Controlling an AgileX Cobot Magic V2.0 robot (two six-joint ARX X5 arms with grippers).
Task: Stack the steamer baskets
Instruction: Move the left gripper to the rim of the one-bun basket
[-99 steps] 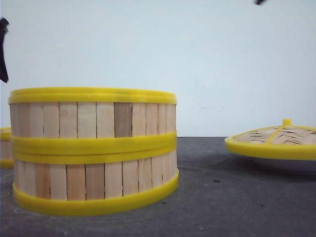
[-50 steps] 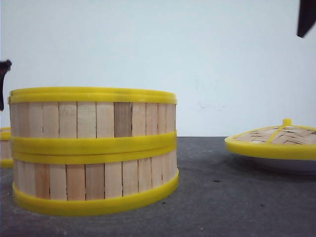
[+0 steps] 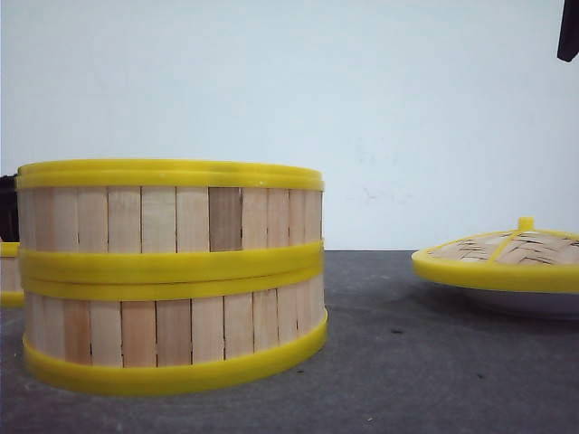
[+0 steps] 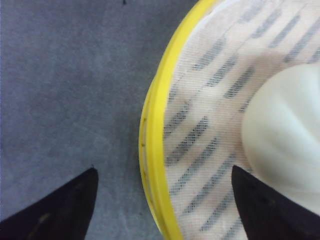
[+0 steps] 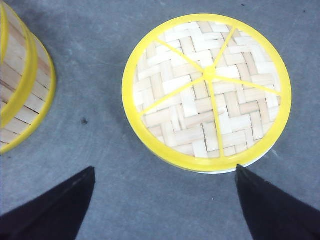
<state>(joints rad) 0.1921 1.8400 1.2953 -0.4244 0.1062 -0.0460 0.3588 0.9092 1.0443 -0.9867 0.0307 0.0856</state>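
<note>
both pincers gape empty, left pincer [image 4: 162,200] straddling the third steamer basket's rim [image 4: 152,145] (two baskets [image 3: 172,276] stacked).

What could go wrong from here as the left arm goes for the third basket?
The open left gripper straddles the third basket's yellow rim, one finger over a white bun inside; closing may squash it. In the two-basket stack, the rims at the joint look slightly uneven, so another basket could seat crooked.
</note>
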